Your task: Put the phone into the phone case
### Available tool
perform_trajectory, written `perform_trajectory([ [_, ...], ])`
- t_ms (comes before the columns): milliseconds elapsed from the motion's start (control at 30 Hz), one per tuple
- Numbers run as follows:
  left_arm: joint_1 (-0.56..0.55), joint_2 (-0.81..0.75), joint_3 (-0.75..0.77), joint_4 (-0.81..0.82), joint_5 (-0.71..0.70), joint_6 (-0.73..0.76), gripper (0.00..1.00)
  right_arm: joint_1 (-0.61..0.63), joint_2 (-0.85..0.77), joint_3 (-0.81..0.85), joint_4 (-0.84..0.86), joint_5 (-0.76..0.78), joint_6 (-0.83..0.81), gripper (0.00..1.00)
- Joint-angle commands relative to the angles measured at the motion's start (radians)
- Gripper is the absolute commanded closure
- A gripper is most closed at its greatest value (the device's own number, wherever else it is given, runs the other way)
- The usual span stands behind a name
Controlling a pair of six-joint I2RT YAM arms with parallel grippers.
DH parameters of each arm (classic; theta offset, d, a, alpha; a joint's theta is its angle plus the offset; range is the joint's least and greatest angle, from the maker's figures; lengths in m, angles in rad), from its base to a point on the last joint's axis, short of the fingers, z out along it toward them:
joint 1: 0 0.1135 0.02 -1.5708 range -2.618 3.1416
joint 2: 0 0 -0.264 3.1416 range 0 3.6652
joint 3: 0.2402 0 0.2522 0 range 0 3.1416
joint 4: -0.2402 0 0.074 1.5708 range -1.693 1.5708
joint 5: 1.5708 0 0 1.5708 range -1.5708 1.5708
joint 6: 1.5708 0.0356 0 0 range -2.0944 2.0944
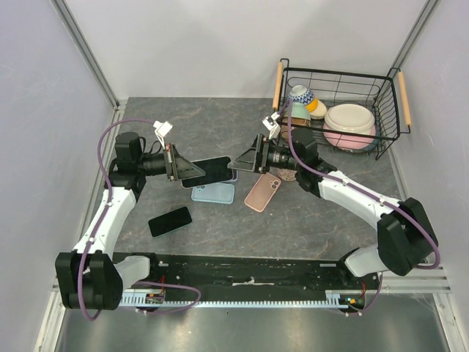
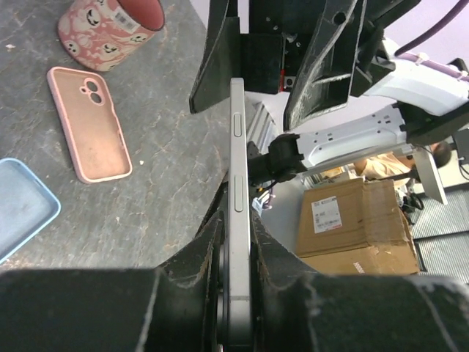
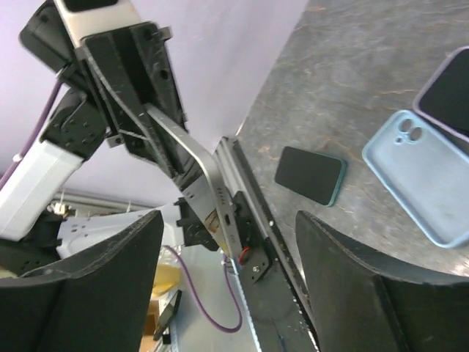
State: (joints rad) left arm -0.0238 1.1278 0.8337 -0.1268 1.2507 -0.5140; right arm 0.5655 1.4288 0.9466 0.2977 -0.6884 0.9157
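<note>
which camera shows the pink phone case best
The left wrist view. There the pink phone case lies whole and close, with its rim and camera cutout plain to see. The top external view also shows it whole, but small and far off. The right wrist view does not show it.

Both arms reach to mid-frame, tips facing: the left gripper [image 1: 179,163] clamps a slim black silver-edged phone [image 1: 209,170], the right gripper [image 1: 238,161] gapes wide.

Soft, even light leaves only faint shadows on the table [image 1: 308,220]; the wrist views' dark foreground looks slightly soft.
</note>
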Motion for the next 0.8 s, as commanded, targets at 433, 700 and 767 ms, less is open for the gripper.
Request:
perform_trajectory([
  [433,0.001,-0.026,-0.025,0.194,0.141,-0.135,0.98,0.073,0.056,-0.063,0.379,-0.091,0.187,0.75],
  [700,-0.008,-0.03,-0.031,0.196,0.141,-0.135,0.98,0.079,0.078,-0.055,0.457,-0.12,0.229,0.76],
  [767,-0.01,-0.031,-0.03,0.194,0.142,-0.138,0.98,0.079,0.087,-0.051,0.468,-0.134,0.235,0.76],
])
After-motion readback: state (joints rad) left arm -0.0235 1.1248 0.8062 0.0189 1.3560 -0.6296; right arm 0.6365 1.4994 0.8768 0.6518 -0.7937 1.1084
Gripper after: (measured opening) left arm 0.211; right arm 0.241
